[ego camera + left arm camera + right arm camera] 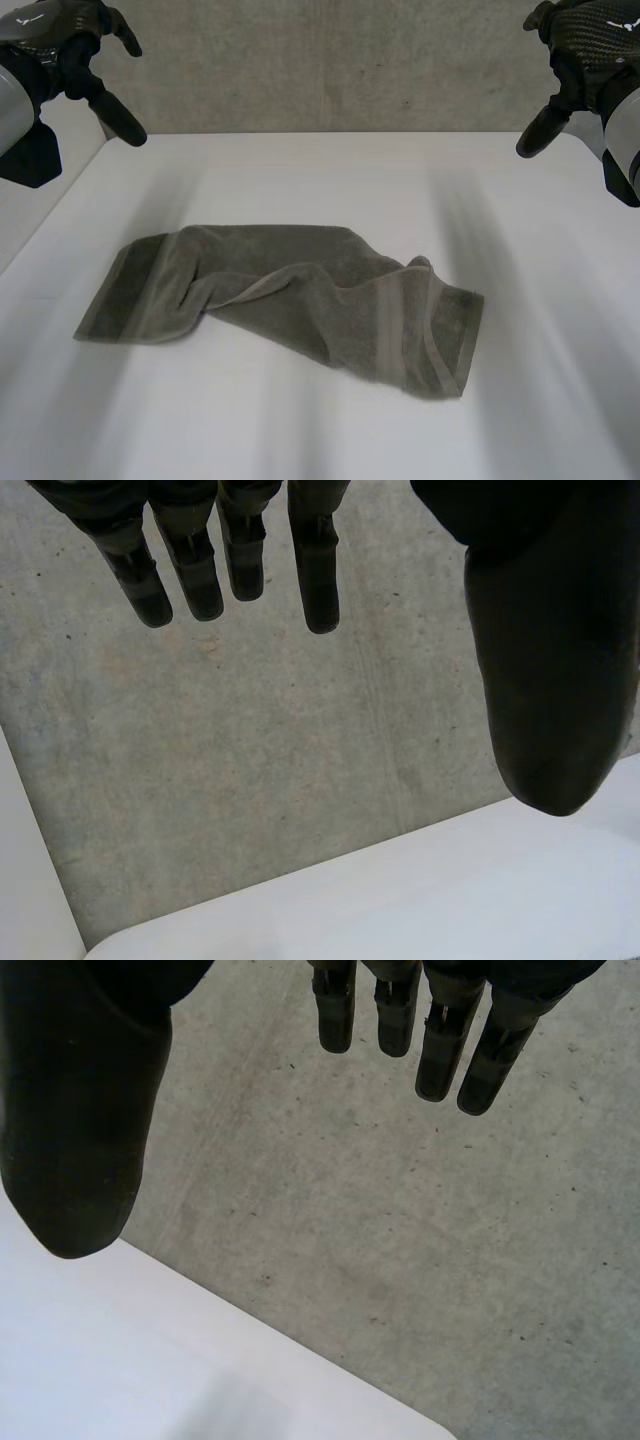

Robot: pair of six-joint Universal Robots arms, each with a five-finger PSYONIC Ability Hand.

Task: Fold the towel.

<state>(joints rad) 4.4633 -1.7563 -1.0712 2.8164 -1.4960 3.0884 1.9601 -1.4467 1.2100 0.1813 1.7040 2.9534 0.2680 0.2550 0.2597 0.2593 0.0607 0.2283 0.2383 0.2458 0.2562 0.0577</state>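
Note:
A grey-green towel (290, 300) lies crumpled on the white table (330, 180), its middle bunched into ridges and one end folded over at the right. My left hand (70, 45) hangs high above the table's far left corner, open and empty, well away from the towel. My right hand (585, 45) hangs above the far right corner, open and empty too. In the left wrist view the straight fingers (235, 550) and thumb (550, 670) hold nothing. The right wrist view shows the same: fingers (440, 1030) and thumb (80, 1130) spread with nothing between them.
Beyond the table's far edge is a bare concrete wall (330, 60). The table's rounded far corners (130, 935) (420, 1425) lie under the hands. A second white surface (30, 200) stands to the left of the table.

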